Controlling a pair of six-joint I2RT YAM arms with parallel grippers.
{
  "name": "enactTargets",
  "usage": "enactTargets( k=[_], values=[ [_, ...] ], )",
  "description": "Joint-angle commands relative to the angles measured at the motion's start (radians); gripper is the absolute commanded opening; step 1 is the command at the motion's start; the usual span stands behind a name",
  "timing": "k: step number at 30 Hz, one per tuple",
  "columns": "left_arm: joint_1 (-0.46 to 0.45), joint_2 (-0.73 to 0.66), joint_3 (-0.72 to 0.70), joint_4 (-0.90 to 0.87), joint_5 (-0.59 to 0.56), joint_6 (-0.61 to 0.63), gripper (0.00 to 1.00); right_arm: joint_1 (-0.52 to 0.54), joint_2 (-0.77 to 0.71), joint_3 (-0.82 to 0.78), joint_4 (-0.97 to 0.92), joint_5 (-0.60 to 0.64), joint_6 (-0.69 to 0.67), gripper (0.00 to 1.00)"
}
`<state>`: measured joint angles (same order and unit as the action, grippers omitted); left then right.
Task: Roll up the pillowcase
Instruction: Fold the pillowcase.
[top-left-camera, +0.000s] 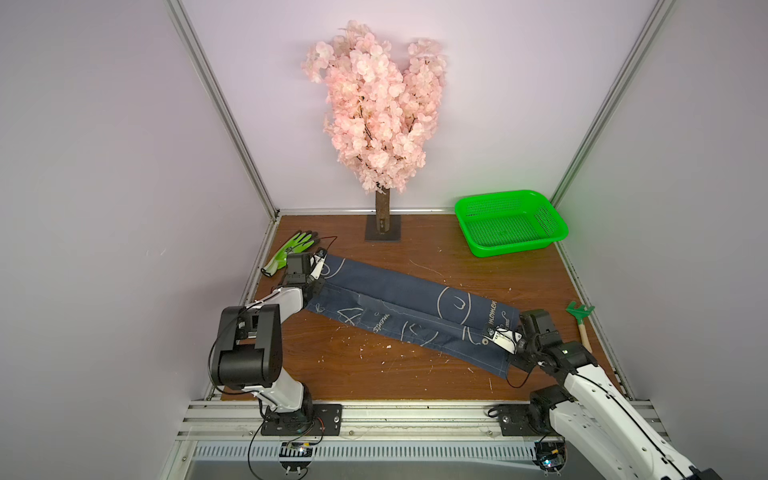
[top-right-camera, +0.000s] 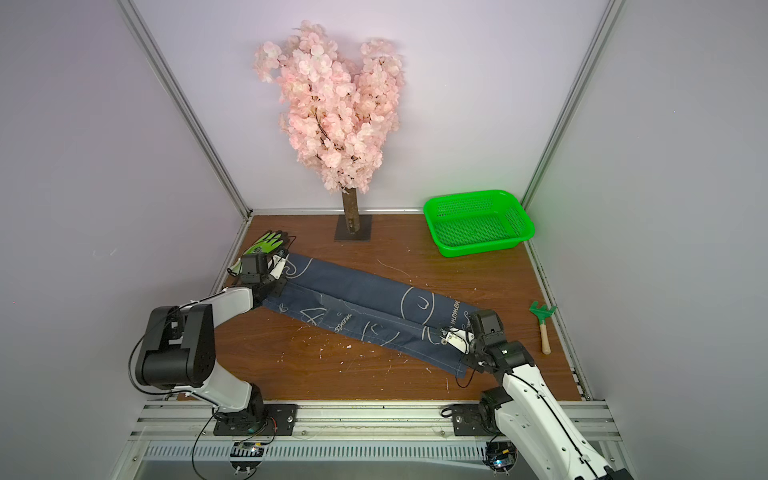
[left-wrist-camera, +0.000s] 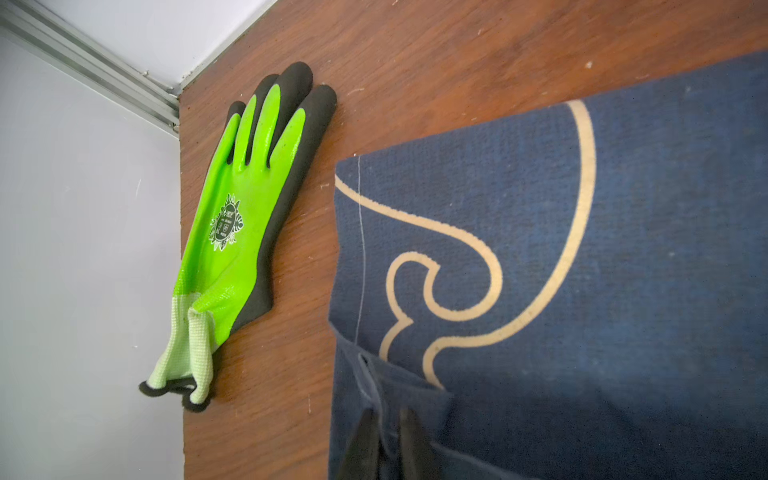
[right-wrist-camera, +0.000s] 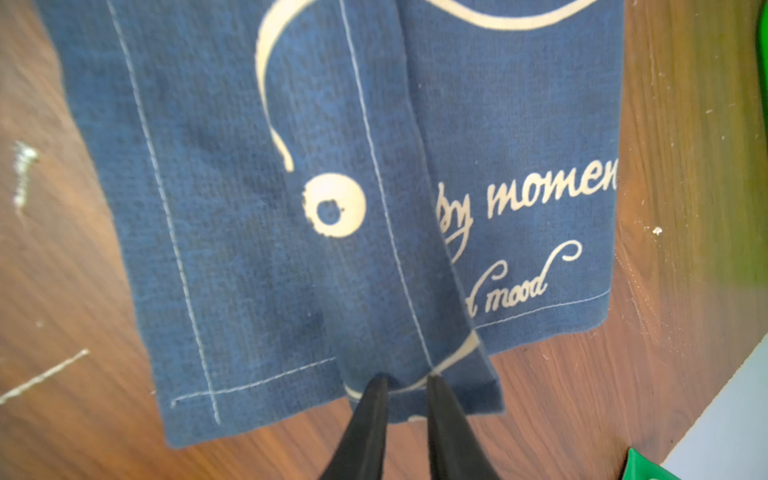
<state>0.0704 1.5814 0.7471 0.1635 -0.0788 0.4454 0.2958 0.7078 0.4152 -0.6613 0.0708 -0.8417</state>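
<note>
The pillowcase (top-left-camera: 407, 299) (top-right-camera: 365, 291), navy with white fish outlines and cursive lettering, lies folded into a long strip running diagonally from far left to near right on the wooden table (top-left-camera: 374, 374). My left gripper (top-left-camera: 320, 264) (left-wrist-camera: 388, 415) is low at the strip's far-left end. Its fingers stand slightly apart, with a raised fold of the cloth (left-wrist-camera: 582, 249) running between them. My right gripper (top-left-camera: 496, 334) (right-wrist-camera: 407, 378) is at the near-right end. Its fingers are a little apart, astride the edge of the folded top flap (right-wrist-camera: 249, 208), whose end is raised off the layer below.
A lime-green and black glove (top-left-camera: 291, 249) (left-wrist-camera: 245, 216) lies just beyond the left gripper by the left wall. A pink blossom tree (top-left-camera: 382, 116) stands at the back middle and a green basket (top-left-camera: 509, 220) at the back right. A small green rake (top-left-camera: 582, 320) lies by the right edge.
</note>
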Motion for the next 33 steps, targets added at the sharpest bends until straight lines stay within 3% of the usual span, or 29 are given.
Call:
enactTargets(
  k=[1,4,14,24,30,33],
  values=[
    [0.011,-0.038,-0.027,0.014,-0.067,-0.003,0.16,0.011,-0.009,0.011,-0.045,0.021,-0.009,0.26],
    [0.012,-0.062,-0.041,0.019,-0.078,-0.001,0.22,0.015,-0.011,0.018,-0.064,0.021,-0.015,0.28],
    [0.016,-0.158,-0.072,0.002,-0.133,-0.006,0.3,0.021,-0.01,0.12,-0.123,0.05,-0.005,0.47],
    [0.038,-0.203,0.051,-0.172,-0.216,-0.119,0.4,0.021,0.002,0.222,-0.019,0.003,0.059,0.58],
    [0.067,-0.117,0.204,-0.411,-0.075,-0.37,0.46,0.026,0.031,0.23,0.137,-0.187,0.228,0.58],
    [0.074,-0.065,0.233,-0.477,0.069,-0.52,0.45,0.069,0.094,0.23,0.163,-0.229,0.276,0.57]
  ],
)
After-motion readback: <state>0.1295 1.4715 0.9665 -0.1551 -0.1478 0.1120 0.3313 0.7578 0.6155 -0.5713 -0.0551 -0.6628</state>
